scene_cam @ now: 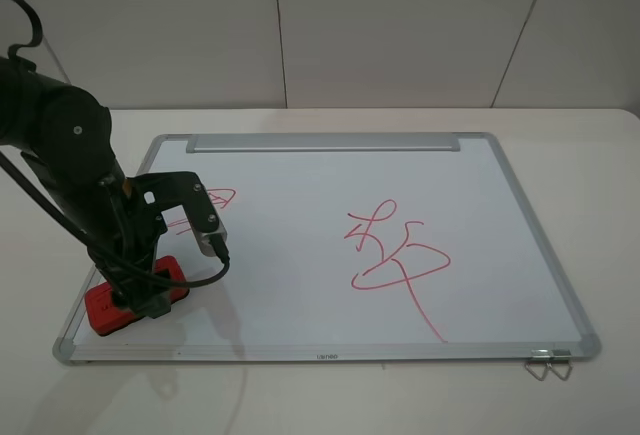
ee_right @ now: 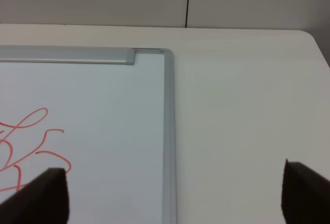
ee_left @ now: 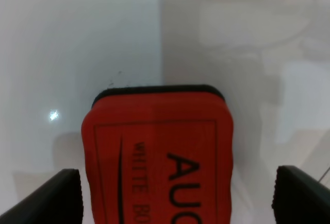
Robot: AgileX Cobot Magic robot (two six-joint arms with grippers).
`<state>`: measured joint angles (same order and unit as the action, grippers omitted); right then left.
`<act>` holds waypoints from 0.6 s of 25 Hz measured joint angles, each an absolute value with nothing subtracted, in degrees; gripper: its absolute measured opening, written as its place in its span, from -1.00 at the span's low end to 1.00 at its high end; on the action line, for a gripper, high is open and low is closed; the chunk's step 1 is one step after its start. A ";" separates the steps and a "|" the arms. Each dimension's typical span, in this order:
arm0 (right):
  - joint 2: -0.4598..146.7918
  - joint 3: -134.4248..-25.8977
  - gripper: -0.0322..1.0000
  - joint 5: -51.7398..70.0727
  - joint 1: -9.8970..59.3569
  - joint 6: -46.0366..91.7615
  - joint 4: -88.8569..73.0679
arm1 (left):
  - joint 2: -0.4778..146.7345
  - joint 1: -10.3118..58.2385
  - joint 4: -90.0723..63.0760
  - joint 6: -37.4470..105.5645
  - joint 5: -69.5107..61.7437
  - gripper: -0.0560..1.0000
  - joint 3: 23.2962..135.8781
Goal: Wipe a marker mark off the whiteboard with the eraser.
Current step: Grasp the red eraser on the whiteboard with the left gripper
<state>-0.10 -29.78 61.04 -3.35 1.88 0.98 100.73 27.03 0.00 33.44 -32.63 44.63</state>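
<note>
The left gripper hung over the eraser on the whiteboard, fingers wide on both sides and holding nothing, likely so it could squeeze it.

The whiteboard filled the left half of the frame, its silver rim running down the middle and its tray bar along the upper edge, ending just short of the corner. A looping red scribble sat at lower left. Pale table lay at right, the wall across the top. The right gripper showed dark fingertips in both lower corners, jaws wide apart, holding nothing.
</note>
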 joint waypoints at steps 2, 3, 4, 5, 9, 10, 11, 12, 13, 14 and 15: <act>-0.10 -29.78 0.43 61.04 -3.35 1.88 0.98 | 101.79 27.03 -0.79 33.44 -32.34 0.50 44.63; -0.10 -29.78 0.43 61.04 -3.35 1.88 0.98 | 102.39 27.03 -0.85 33.44 -32.02 0.50 44.63; -0.10 -29.78 0.43 61.04 -3.35 1.88 0.98 | 102.96 27.03 -0.85 33.44 -31.95 0.50 44.63; -0.10 -29.78 0.43 61.04 -3.35 1.88 0.98 | 103.39 27.03 -0.85 33.44 -31.81 0.50 44.63; -0.10 -29.78 0.43 61.04 -3.35 1.88 0.98 | 103.59 27.03 -0.40 33.49 -31.75 0.50 44.63; -0.10 -29.78 0.43 61.04 -3.35 1.88 0.98 | 103.59 27.03 0.00 33.48 -31.75 0.50 44.63; -0.10 -29.78 0.43 61.04 -3.35 1.88 0.98 | 103.61 27.03 0.00 33.48 -31.75 0.50 44.63; -0.10 -29.78 0.43 61.04 -3.35 1.88 0.98 | 103.61 27.03 0.00 33.48 -31.64 0.50 44.63; -0.10 -29.78 0.43 61.04 -3.35 1.88 0.98 | 103.61 27.03 0.00 33.48 -31.50 0.50 44.63; -0.10 -29.78 0.43 61.04 -3.35 1.88 0.98 | 103.66 27.03 0.00 33.48 -31.29 0.48 44.63; -0.10 -29.78 0.43 61.04 -3.35 1.88 0.98 | 103.72 27.03 0.00 33.48 -30.96 0.45 44.63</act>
<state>-0.10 -29.78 61.04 -3.35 1.88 0.98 103.72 27.03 0.00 33.48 -30.96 44.63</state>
